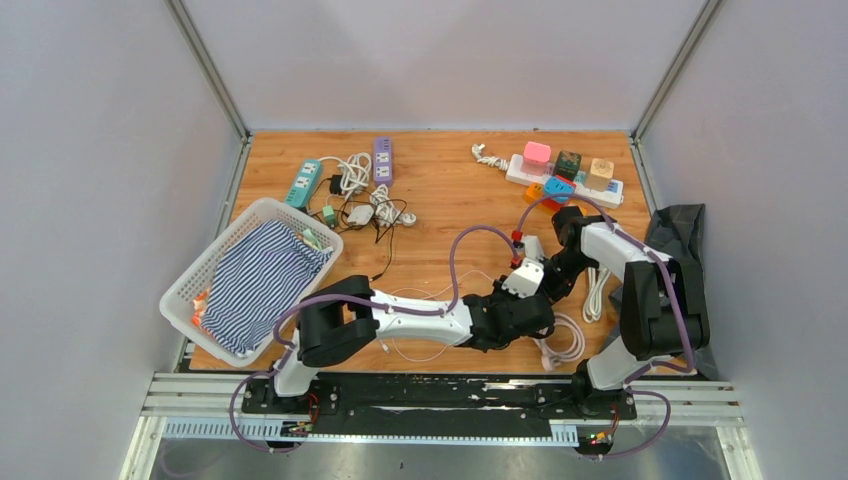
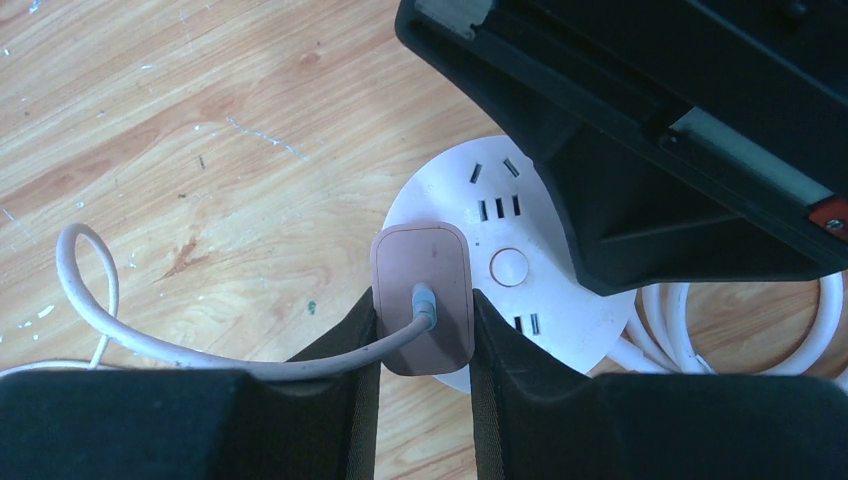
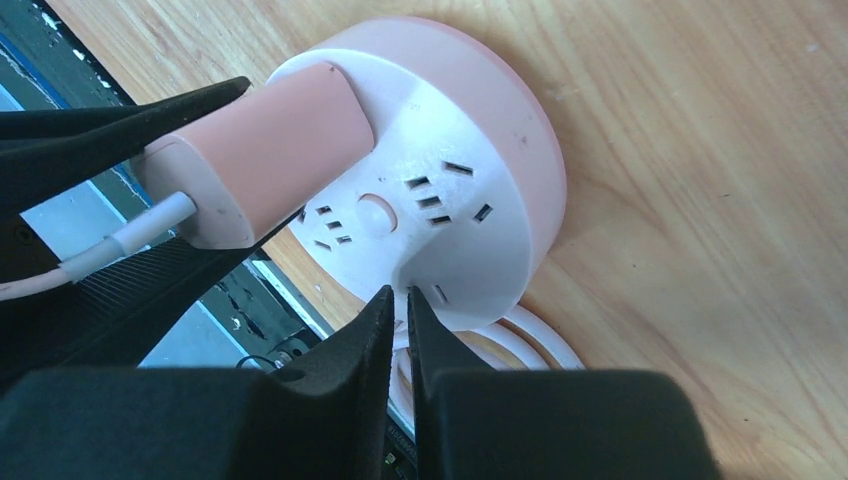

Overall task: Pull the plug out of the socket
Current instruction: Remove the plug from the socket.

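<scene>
Toward the near edge of the worktop point(image 1: 440, 205), right of its middle, the left gripper point(image 2: 422, 312) is clamped on the pink plug point(image 2: 420, 280), one finger flat against each long side. The plug still sits in the round white socket point(image 2: 452, 195), close to the disc's rim on the side facing the left arm. Its thin pale lead point(image 2: 150, 345) runs out of the plug's end, between the fingers, and loops over bare wood.

The right gripper point(image 3: 400, 300) has its fingers drawn almost together, with only a thin slit between them and nothing visible in it. Its tips rest at the socket's rim on the side opposite the plug. From the left wrist view its black body covers the far right part of the disc. The socket's own thick white cable point(image 2: 760, 345) lies coiled just beside it, toward the near right corner.

Bare wood lies open beyond the two grippers, toward the middle of the worktop. A white basket point(image 1: 200, 270) holding striped cloth fills the near left corner. A teal strip point(image 1: 303, 182) and a purple strip point(image 1: 382, 158) lie along the far edge on the left, and a white strip with coloured adapters point(image 1: 565, 178) lies toward the far right corner.
</scene>
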`<state>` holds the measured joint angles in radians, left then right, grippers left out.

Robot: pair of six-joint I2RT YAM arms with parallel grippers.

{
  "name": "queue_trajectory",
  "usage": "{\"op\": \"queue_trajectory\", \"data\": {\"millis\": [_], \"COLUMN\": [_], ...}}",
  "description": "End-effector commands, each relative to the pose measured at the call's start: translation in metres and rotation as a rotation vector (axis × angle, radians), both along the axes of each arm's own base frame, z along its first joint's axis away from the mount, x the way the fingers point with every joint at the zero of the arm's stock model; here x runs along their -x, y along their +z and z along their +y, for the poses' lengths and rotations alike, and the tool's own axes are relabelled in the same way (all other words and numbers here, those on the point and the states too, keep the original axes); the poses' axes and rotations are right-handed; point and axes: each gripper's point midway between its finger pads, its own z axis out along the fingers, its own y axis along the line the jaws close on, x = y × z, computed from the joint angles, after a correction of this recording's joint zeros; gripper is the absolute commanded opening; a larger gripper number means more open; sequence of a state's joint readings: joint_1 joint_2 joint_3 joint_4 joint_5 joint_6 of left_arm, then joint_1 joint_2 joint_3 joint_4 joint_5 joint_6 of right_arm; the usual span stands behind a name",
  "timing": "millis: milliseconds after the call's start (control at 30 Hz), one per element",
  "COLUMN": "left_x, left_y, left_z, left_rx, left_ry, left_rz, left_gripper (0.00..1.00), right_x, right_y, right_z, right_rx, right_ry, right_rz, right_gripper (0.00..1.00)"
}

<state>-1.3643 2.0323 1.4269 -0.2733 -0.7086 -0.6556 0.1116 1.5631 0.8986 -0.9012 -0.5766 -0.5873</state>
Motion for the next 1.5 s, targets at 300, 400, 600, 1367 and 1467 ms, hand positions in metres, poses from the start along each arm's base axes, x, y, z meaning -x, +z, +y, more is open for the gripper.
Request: {"op": "queue_trajectory", "data": {"millis": [300, 400, 600, 1367, 1467], "left_x": [0.023, 0.015, 0.031, 0.034, 0.031], "left_y": [-0.001, 0.008, 0.006, 0.028, 0.023], "left_z": [0.008, 0.021, -0.003, 0.000, 0.006], "left_rx": [0.124, 0.069, 0.111, 0.072, 0.042], "left_ry": [-0.053, 0.025, -0.082, -0.086, -0.059], "left_rz": [0.113, 0.020, 0.083, 0.009, -0.003], "left_gripper": [0.00, 0.00, 0.00, 0.00, 0.00], "right_x": [-0.012, -0.012, -0.011, -0.011, -0.011], "right_y": [-0.043, -0.044, -0.044, -0.044, -0.044], "right_z": [-0.038, -0.038, -0.039, -0.038, -0.038], "right_rx": [0.221, 0.222, 0.225, 0.224, 0.223], "right_ry": [0.078, 0.080, 0.081, 0.083, 0.083], "right_rz": [-0.075, -0.073, -0.069, -0.067, -0.067], "right_gripper": [0.14, 0.14, 0.14, 0.14, 0.14]}}
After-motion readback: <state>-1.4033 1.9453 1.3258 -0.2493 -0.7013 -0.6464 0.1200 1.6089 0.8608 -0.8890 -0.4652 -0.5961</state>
